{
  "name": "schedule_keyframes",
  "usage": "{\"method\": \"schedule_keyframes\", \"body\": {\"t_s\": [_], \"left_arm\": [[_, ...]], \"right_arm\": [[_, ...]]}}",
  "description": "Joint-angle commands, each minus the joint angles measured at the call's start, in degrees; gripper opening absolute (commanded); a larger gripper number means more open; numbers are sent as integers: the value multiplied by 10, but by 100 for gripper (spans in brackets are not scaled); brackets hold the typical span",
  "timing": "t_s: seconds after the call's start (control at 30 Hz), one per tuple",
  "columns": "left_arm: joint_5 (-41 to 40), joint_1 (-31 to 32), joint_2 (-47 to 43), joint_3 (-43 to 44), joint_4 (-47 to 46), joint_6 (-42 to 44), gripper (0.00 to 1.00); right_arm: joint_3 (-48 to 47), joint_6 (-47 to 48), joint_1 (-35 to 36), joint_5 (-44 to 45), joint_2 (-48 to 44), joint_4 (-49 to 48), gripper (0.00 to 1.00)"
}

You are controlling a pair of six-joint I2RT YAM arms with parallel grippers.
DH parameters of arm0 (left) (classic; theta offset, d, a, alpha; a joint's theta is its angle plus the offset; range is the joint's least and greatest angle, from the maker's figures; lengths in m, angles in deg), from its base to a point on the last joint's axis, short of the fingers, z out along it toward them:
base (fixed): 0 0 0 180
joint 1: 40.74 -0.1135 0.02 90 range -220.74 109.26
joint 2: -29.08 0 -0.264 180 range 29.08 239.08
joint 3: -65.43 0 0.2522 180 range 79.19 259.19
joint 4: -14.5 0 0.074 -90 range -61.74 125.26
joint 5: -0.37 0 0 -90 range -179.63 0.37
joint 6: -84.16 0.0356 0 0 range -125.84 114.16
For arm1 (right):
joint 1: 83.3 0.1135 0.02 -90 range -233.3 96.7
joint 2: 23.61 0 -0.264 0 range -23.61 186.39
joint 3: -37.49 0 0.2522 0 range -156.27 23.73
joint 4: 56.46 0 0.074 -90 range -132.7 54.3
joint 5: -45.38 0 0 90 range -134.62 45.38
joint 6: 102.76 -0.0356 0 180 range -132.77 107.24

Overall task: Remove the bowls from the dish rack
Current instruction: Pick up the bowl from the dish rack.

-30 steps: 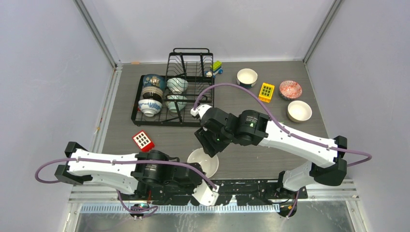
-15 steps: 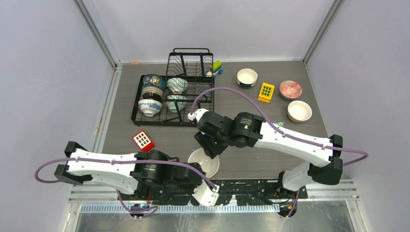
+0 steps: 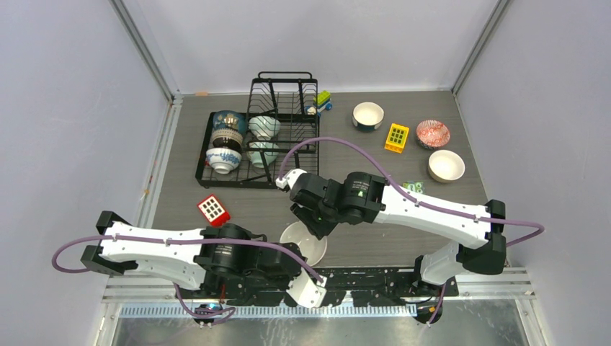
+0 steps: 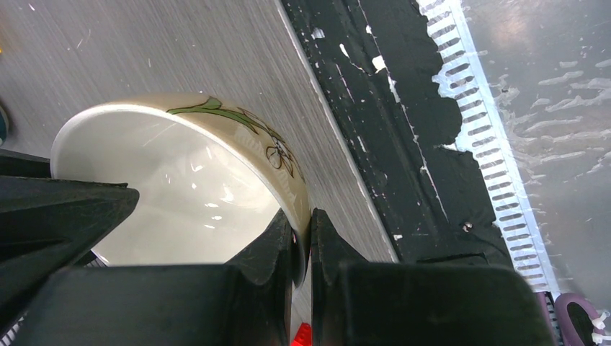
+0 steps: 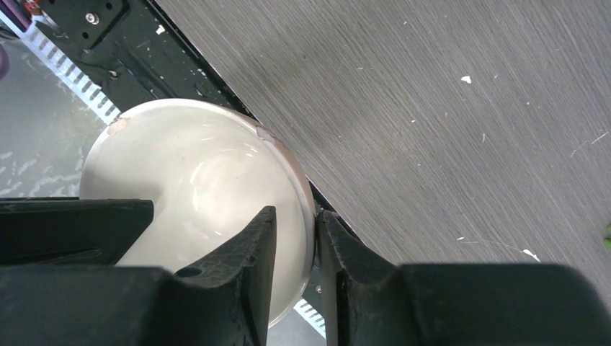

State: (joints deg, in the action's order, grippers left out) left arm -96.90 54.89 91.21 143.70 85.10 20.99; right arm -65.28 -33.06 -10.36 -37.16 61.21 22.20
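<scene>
Dish rack [image 3: 295, 97] sits far left on table [image 3: 180, 191], several bowls [image 3: 222, 160] inside. Cream bowl [image 3: 292, 241] [image 4: 180, 187] [image 5: 194, 166], green leaf print outside, upright at near edge, well apart from rack. Left gripper [image 4: 302, 238] clenched on its rim. Right gripper [image 5: 297, 223] straddles the rim; whether clamped, cannot tell.

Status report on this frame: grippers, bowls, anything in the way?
Left gripper: shut on cream bowl rim; right gripper: straddling it. Five bowls in dish rack. Red block nearby, not blocking.
</scene>
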Motion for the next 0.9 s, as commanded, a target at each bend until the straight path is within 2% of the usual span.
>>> {"method": "schedule_keyframes", "body": {"t_s": [0.0, 0.2, 0.37, 0.57, 0.67, 0.73, 0.83, 0.87], "left_arm": [[-13, 4, -14, 29, -38, -2, 0], [-15, 4, -17, 24, -46, -4, 0], [-17, 5, -24, 15, -55, -8, 0], [-25, 4, -31, 7, -68, -15, 1], [-32, 4, -31, 7, -68, -24, 10], [-36, 5, -31, 7, -68, -29, 23], [-41, 5, -32, 5, -68, -35, 36], [-43, 5, -32, 4, -69, -36, 45]], "right_arm": [[-1, 15, 7, 14, 6, 3, 30], [1, 15, 11, 24, 9, 4, 20], [0, 8, 12, 26, 9, 2, 1], [-4, -10, 16, 29, 10, -3, 1], [0, -16, 18, 32, 7, -9, 1], [3, -21, 19, 34, 4, -12, 1], [9, -27, 20, 39, -3, -19, 1], [11, -29, 20, 40, -5, -21, 1]]}}
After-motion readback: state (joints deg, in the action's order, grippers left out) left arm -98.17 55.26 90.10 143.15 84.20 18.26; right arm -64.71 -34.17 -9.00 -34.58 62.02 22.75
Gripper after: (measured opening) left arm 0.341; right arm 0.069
